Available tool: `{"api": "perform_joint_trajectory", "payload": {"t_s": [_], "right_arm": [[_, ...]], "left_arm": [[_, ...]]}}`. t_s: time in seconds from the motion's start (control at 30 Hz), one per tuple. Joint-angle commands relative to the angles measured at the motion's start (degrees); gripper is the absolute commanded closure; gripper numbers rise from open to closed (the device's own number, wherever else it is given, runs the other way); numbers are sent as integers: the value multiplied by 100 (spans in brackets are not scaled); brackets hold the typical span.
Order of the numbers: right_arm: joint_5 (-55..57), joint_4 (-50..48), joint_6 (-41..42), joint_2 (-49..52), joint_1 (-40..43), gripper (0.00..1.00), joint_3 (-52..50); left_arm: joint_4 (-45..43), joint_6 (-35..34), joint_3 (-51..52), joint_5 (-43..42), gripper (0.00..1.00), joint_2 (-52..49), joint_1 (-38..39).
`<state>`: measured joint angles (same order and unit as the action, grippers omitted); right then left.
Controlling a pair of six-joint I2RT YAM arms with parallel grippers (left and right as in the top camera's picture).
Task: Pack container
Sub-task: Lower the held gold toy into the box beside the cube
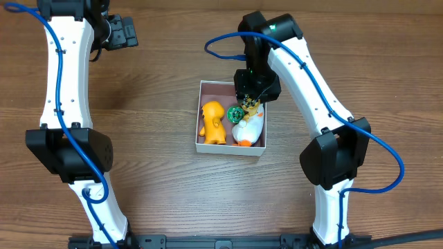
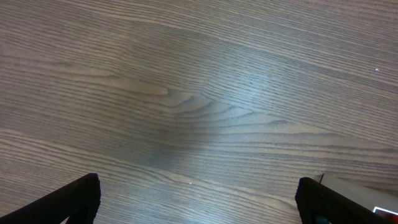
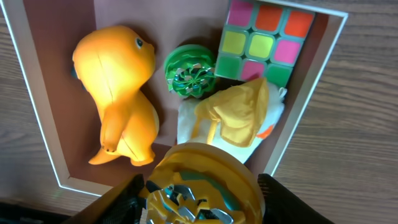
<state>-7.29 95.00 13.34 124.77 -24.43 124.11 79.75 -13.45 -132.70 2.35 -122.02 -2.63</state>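
Observation:
The container (image 1: pixel 229 149), a shallow white-walled box with a dull pink inside, stands mid-table. It also shows in the right wrist view (image 3: pixel 30 81). In it lie an orange animal toy (image 1: pixel 212 122) (image 3: pixel 118 93), a green ball (image 1: pixel 234 115) (image 3: pixel 189 70), a white plush with a yellow hood (image 1: pixel 248 130) (image 3: pixel 239 115) and a colour cube (image 3: pixel 264 40). My right gripper (image 1: pixel 252 97) (image 3: pixel 202 208) is around a yellow round toy (image 3: pixel 205 171) over the container's right side. My left gripper (image 1: pixel 122 32) (image 2: pixel 202 202) is open and empty over bare wood at the far left.
Wooden table (image 1: pixel 138 138) all round the container. The right arm (image 1: pixel 311 76) reaches in over the container's far right corner. A pale edge (image 2: pixel 364 190) shows at the lower right of the left wrist view.

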Motion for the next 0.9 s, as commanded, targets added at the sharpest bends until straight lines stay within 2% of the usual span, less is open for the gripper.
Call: {"api": "perform_joint_trajectory", "payload": {"t_s": [0.0,0.27,0.87], "right_arm": [[11,-199,-186,-131,-61,39,151],[7,-1091,-186,-131,-103,39,118],[-332,-1915,-186,-129,-105,41,-835]], "left_arm": [[-7,-94,-129,-31,0,42,4],[-7,-94,-129,-31,0,42,4],[-7,-92,-129,-31,0,42,4]]}}
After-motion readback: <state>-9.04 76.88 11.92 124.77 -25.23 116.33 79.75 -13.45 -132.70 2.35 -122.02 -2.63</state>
